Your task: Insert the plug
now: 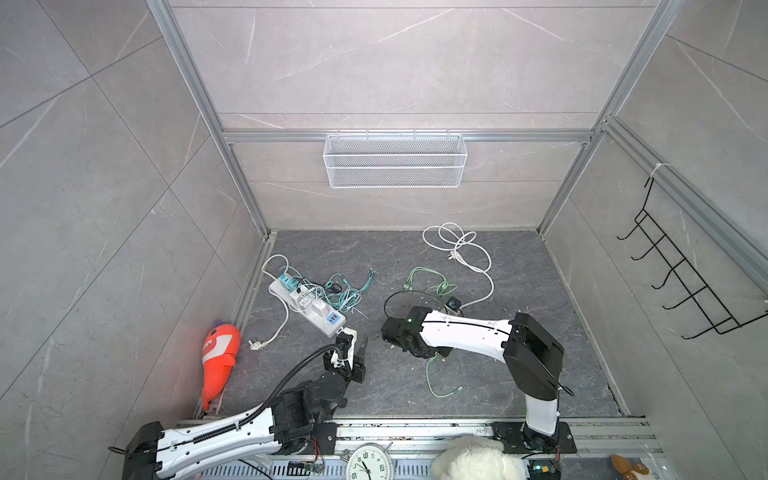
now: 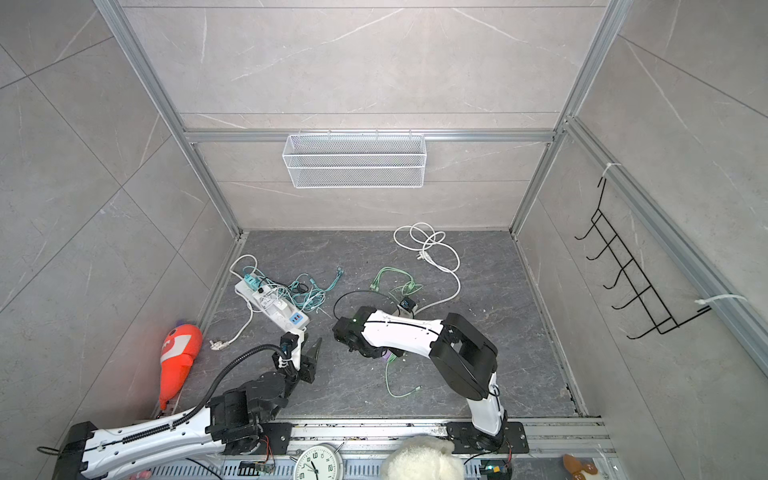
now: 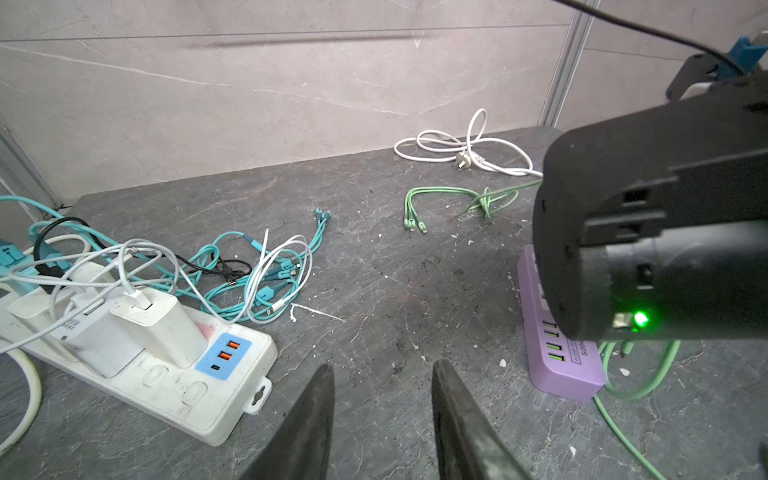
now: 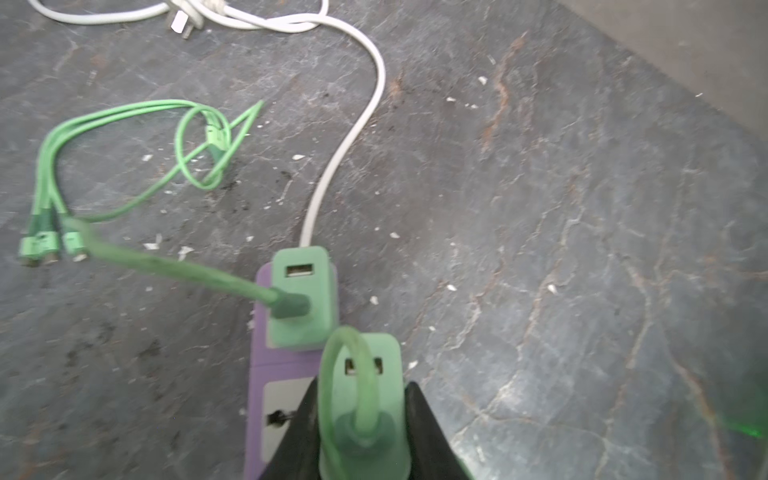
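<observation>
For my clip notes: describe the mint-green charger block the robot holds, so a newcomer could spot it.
Find the lilac plastic power strip on the dark stone floor. Two mint-green charger blocks are at it; the wanted charger block is pinched between the black fingers of the right gripper, a green cable looped over its face. The other charger block stands plugged in, ungripped.

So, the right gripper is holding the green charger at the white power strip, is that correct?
Not quite: the power strip there is purple, not white. The right wrist view shows the right gripper holding the green charger at it.
</observation>
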Motion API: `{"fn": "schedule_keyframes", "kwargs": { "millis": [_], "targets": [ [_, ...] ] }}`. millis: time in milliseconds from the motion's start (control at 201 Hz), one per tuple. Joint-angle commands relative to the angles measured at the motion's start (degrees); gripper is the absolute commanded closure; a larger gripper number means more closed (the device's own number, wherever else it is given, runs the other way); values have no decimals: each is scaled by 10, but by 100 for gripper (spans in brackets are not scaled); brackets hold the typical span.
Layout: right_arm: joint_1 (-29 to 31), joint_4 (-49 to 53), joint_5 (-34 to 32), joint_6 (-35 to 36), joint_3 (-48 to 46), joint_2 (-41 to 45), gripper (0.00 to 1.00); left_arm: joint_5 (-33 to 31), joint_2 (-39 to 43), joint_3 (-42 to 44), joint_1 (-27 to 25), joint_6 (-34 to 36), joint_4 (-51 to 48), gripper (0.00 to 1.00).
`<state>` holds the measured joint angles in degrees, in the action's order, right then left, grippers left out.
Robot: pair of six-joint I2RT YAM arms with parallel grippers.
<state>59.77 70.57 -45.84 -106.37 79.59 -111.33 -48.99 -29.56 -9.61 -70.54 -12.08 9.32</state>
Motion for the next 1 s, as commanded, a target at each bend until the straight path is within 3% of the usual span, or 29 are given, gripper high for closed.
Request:
{"fn": "schedule_keyframes", "kwargs": {
  "millis": [0, 154, 433, 996],
  "targets": [
    [4, 4, -32, -4, -32, 17, 100, -2, -26, -8, -3, -7, 18, 58],
    [20, -49, -92, 39, -52, 39, 100, 6, -66, -5, -4, -6, 58, 58],
    [40, -123, -113, 81, -64, 52, 100, 2, -75, 3, -4, -3, 77, 59],
    [42, -68, -110, -4, -33, -6, 100, 7, -44, 16, -3, 9, 72, 58]
  ]
}}
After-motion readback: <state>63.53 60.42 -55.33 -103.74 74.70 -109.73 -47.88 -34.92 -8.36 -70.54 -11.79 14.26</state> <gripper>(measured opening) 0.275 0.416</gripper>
